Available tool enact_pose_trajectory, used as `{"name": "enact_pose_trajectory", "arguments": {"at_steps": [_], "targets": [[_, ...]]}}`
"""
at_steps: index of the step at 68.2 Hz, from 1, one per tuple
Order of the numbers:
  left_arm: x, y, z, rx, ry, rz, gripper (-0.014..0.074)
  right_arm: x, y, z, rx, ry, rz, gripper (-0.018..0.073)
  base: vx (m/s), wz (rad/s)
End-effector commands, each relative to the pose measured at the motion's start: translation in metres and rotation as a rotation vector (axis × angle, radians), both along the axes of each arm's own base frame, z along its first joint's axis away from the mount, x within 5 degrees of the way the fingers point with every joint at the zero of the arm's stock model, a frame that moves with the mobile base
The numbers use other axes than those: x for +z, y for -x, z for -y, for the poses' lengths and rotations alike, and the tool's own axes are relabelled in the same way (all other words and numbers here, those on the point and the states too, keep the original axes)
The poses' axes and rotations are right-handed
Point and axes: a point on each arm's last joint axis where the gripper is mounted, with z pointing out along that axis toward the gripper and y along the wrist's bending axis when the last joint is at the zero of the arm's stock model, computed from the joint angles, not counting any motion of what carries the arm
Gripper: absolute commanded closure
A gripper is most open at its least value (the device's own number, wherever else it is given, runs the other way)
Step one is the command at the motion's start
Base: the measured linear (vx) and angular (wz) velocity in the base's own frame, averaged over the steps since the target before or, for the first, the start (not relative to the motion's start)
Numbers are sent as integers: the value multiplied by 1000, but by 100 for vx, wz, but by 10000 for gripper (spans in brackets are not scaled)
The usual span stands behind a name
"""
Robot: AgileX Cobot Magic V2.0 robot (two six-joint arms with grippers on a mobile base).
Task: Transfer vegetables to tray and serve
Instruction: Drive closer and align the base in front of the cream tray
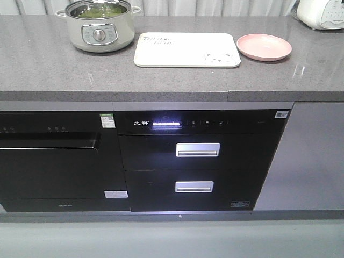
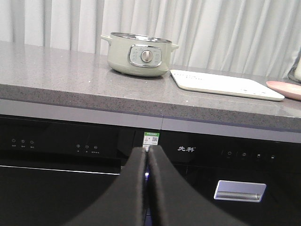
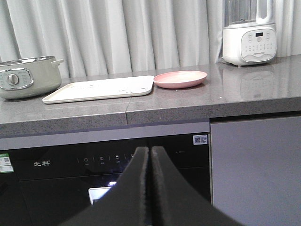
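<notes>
**Colleague:** Where are things?

**Me:** The vegetables (image 1: 99, 11) sit in the pot (image 1: 99, 29) at upper left, with the tray (image 1: 186, 49) just beside it. My left gripper (image 2: 146, 150) and right gripper (image 3: 150, 150) are both pressed together, low in frame.

**Colleague:** Risks?

**Me:** Reaching in could knock the pot's rim. I'd guess thin leaves could slip or tear.

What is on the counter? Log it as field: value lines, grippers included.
pot: left end of counter, green vegetables inside
tray: bare, between pot and plate
plate: pink, bare, right of tray
left gripper: shut, holding nothing
right gripper: shut, holding nothing
progress: nothing transferred yet
</notes>
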Motion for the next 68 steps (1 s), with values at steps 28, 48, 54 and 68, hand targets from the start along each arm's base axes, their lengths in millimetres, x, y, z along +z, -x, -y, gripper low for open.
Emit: {"name": "enact_pose_trajectory", "arguments": {"at_steps": [28,48,54,68], "targets": [[-2,0,0,3,12,57,602,1,0,-2,16,13,56,562,7,-2],[-2,0,0,3,12,57,602,1,0,-2,16,13,56,562,8,-5],[-2,0,0,3,12,57,602,1,0,-2,16,13,56,562,9,-4],[-2,0,0,3,12,57,602,1,0,-2,16,13,56,562,9,-4]]}}
